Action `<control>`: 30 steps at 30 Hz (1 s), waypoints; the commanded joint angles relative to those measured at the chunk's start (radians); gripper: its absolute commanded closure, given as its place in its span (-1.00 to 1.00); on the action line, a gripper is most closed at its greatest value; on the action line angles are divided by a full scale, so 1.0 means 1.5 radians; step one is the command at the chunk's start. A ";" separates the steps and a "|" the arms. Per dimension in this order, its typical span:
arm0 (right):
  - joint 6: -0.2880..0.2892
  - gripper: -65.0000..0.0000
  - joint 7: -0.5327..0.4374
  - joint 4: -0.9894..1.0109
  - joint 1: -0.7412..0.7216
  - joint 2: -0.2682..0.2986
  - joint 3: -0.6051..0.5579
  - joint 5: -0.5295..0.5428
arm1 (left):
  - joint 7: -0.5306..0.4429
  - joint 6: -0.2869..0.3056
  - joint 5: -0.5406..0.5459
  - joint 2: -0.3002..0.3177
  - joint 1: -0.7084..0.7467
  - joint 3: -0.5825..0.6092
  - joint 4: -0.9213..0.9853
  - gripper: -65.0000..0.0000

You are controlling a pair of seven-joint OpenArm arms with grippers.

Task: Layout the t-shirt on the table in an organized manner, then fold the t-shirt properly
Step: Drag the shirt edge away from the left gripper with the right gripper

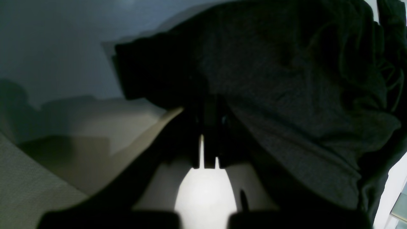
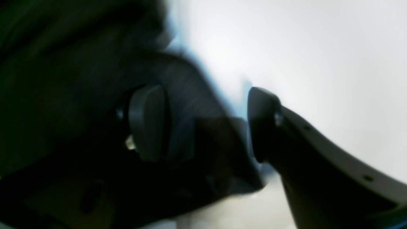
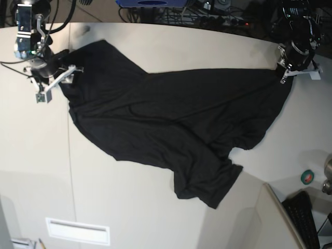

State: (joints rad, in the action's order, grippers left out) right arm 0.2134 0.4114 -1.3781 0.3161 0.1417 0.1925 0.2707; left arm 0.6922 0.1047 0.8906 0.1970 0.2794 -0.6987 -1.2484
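The black t-shirt (image 3: pixel 171 119) lies stretched and rumpled across the off-white table (image 3: pixel 129 197), with a bunched part towards the front. My left gripper (image 3: pixel 286 69) is at the shirt's far right corner. In the left wrist view its fingers (image 1: pixel 210 111) are shut on the t-shirt (image 1: pixel 286 79), which drapes to the right. My right gripper (image 3: pixel 57 80) is at the shirt's far left corner. In the right wrist view the right gripper (image 2: pixel 206 124) stands open, its dark pads (image 2: pixel 148 122) wide apart, with the blurred t-shirt (image 2: pixel 63 79) to the left and below it, over the table (image 2: pixel 302 47).
A green tape roll (image 3: pixel 307 177) and a black keyboard (image 3: pixel 306 218) sit at the right front. A white rectangular plate (image 3: pixel 78 231) lies near the front left. Cables and equipment (image 3: pixel 207 10) line the back edge.
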 commanded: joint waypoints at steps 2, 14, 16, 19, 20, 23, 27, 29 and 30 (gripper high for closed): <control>0.008 -0.10 0.033 -0.035 0.011 0.001 0.004 0.005 | -0.008 0.003 0.007 0.011 -0.003 -0.003 -0.012 1.00; 0.008 -0.12 0.035 -0.025 -0.074 0.006 -0.003 0.001 | -0.008 0.003 0.007 0.011 -0.001 -0.003 -0.012 1.00; 0.008 -0.22 0.036 0.015 -0.097 0.011 -0.003 0.001 | -0.008 0.003 0.007 0.011 0.000 -0.003 -0.012 1.00; 0.011 -0.29 0.036 0.058 -0.115 0.015 -0.004 0.001 | -0.008 0.003 0.007 0.011 0.000 -0.003 -0.012 1.00; 0.012 -0.29 0.036 0.063 -0.115 0.015 -0.004 0.001 | -0.008 0.003 0.007 0.011 0.000 -0.003 -0.012 1.00; 0.014 -0.29 0.036 0.068 -0.111 0.015 -0.004 0.001 | -0.008 0.003 0.007 0.011 0.000 -0.003 -0.012 1.00; 0.016 -0.04 0.036 0.057 -0.084 0.012 -0.005 0.002 | -0.008 0.003 0.007 0.011 0.000 -0.003 -0.012 1.00; 0.039 0.28 0.036 0.049 -0.071 0.012 -0.019 0.002 | -0.008 0.003 0.007 0.011 0.000 -0.002 -0.012 1.00; 0.055 0.47 0.036 0.047 -0.065 0.013 -0.031 0.002 | -0.008 0.003 0.007 0.011 0.000 -0.001 -0.012 1.00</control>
State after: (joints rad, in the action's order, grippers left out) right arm 0.2733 0.4328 -1.3033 0.2169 0.1658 0.1539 0.2638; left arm 0.6926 0.1043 0.8906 0.1974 0.2806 -0.6987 -1.2484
